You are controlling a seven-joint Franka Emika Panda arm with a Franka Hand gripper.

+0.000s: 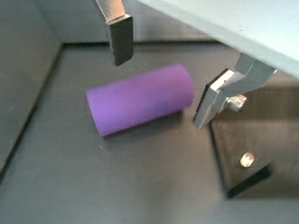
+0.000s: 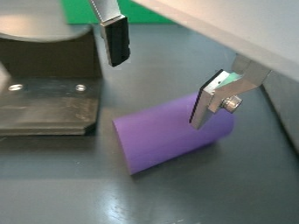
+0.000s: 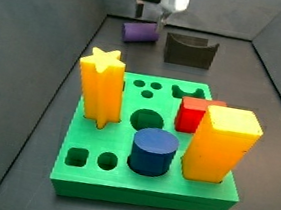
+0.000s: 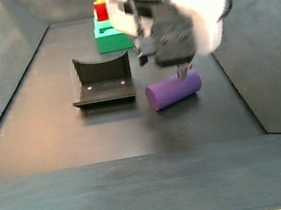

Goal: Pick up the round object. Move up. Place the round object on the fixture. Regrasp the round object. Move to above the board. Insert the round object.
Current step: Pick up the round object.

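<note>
In both wrist views the gripper (image 1: 173, 74) hangs well above the floor with its jaws spread wide, holding nothing. The two silver fingers (image 2: 115, 39) are above the round object (image 1: 140, 99), neither touching it.

The round object (image 2: 176, 133) is a short, smooth purple cylinder (matte, with a flat paler end face) lying on its side on the dark grey floor (image 2: 70, 184). It sits just beside the fixture (image 2: 47, 83), a dark bracket on a base plate, apart from it.

In a side view the gripper (image 4: 161, 43) sits over the purple peg (image 4: 174, 89), with the fixture (image 4: 104, 80) next to it. Well beyond stands the board (image 3: 107, 162), bright green and carrying yellow, red and dark blue pieces.
</note>
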